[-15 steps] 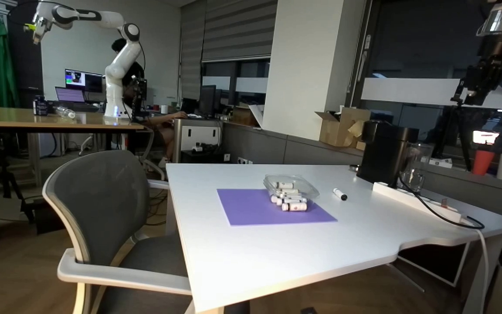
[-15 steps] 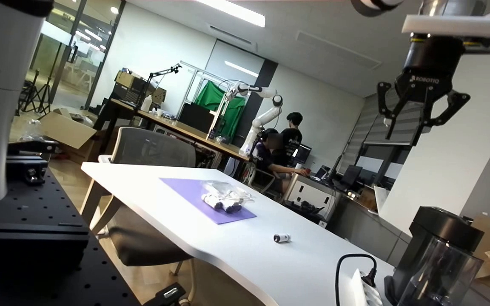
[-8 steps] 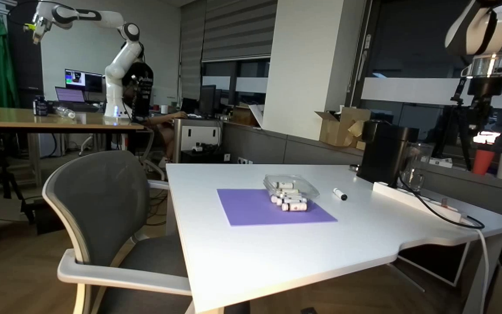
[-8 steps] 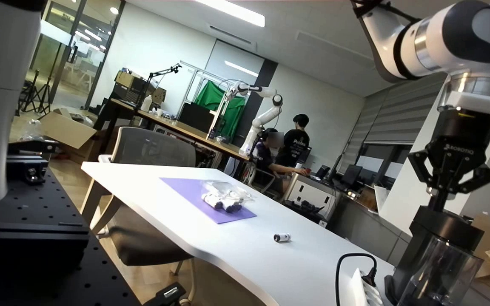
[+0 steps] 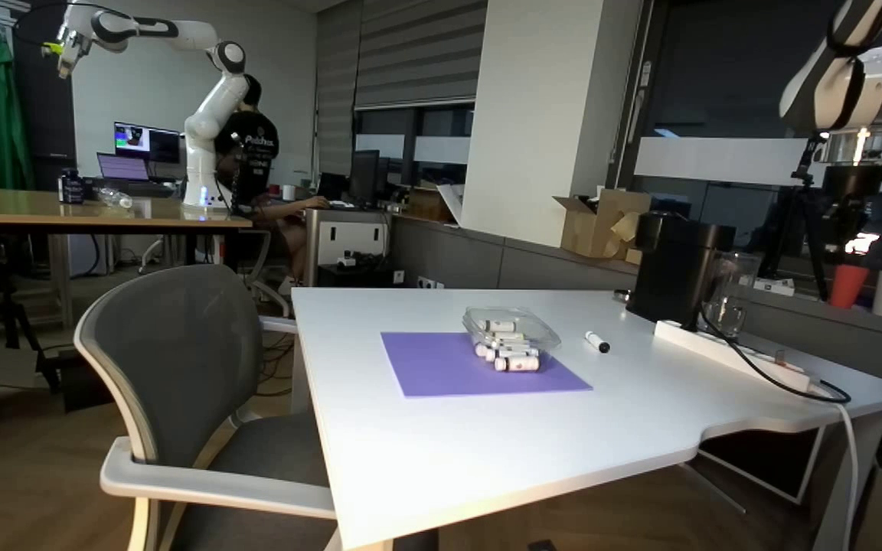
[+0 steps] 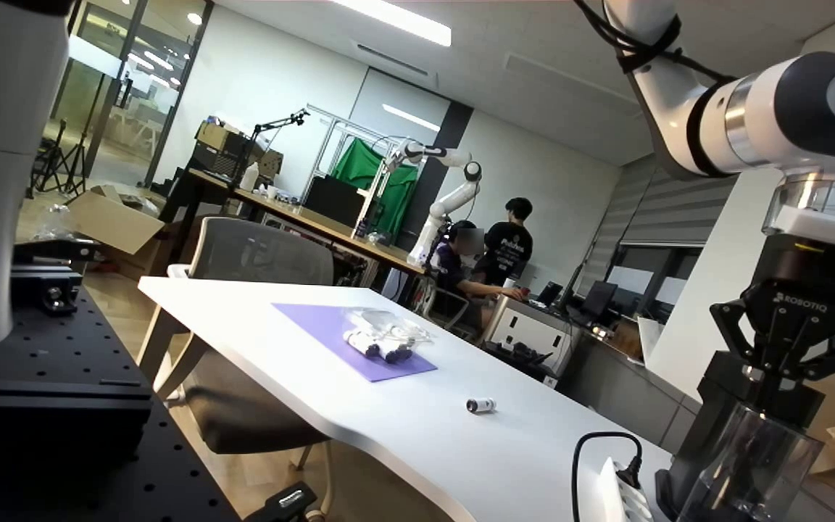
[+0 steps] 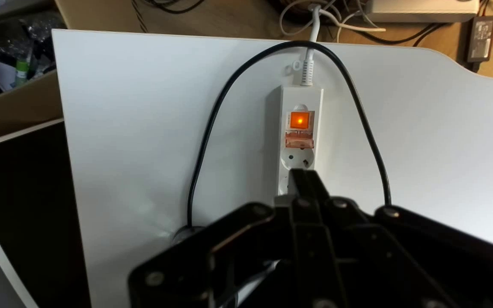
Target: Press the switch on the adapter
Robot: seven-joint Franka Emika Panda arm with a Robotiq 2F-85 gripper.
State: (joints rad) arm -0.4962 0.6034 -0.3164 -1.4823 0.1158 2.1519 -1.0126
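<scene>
I've got my black jointed claw [image 7: 305, 174] pinched together on nothing, above the long white plastic power strip [image 7: 302, 95], whose glowing orange square switch [image 7: 299, 120] sits near its white cable [image 7: 307, 72].

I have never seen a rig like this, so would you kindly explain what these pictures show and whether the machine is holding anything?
The machine is a jointed robot arm ending in a two-fingered gripper. Two of the views come from cameras standing apart from it; the wrist view comes from a camera on the arm itself, looking down past the gripper.

On the white table are a purple sheet, a clear tub with small white tubes, another tube lying apart, a black appliance and a white power strip. In the wrist view, the power strip's orange switch is lit.

The gripper's fingers are closed together, and I see nothing held between them.
</scene>
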